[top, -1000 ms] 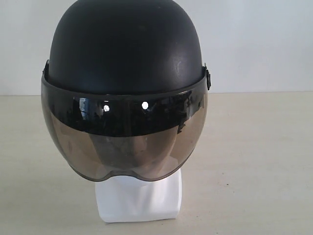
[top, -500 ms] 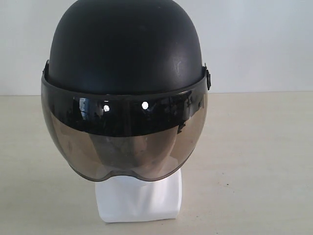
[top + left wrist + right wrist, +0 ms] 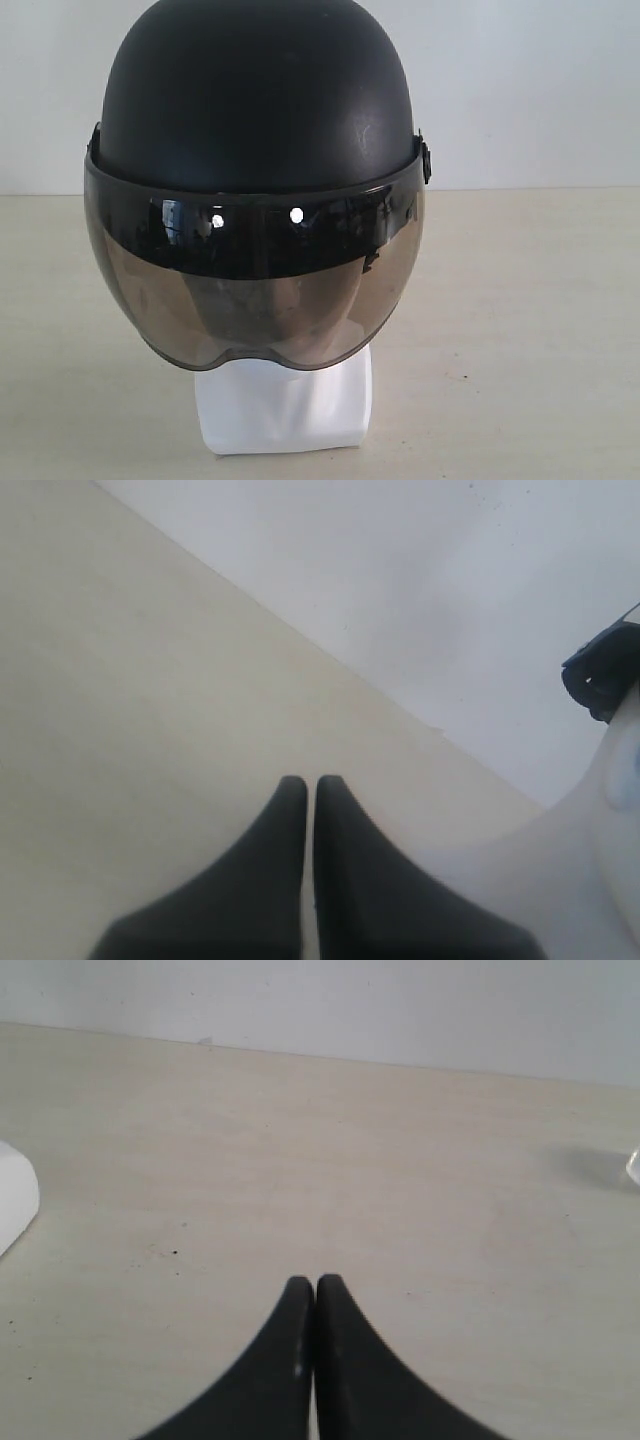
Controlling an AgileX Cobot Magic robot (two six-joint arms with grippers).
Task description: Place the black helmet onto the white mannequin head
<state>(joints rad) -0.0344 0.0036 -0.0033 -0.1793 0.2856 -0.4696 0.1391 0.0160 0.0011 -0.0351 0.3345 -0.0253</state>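
- Two grippers sit closest to their own wrist cameras. The left gripper (image 3: 311, 785) has its fingers drawn together with only a hairline between them and nothing held. The right gripper (image 3: 315, 1285) has its tips pressed together, also holding nothing.
- Both hang over the bare table (image 3: 520, 300), apart from the task's things, and neither shows in the exterior view.
- Nearest in the exterior view is the white mannequin head (image 3: 285, 410). Only its neck and squarish base show, standing on the table.
- Just above, the smoky visor (image 3: 255, 290) curves down over the face, which is only dimly visible through the tint.
- The black helmet (image 3: 260, 100) sits upright and level on the head, facing the camera. The placing looks done.
- The shell should be rigid, fairly light and matte enough to hold. The visor looks slick and easy to scratch.
- If it needs adjusting, the lower rim at each side looks the best hold, not the visor. The domed crown would likely slip out of narrow fingers.
- No box or bin is in view. The helmet is the only thing holding another, with the head filling it.
- Farthest back is a plain pale wall (image 3: 530, 90).
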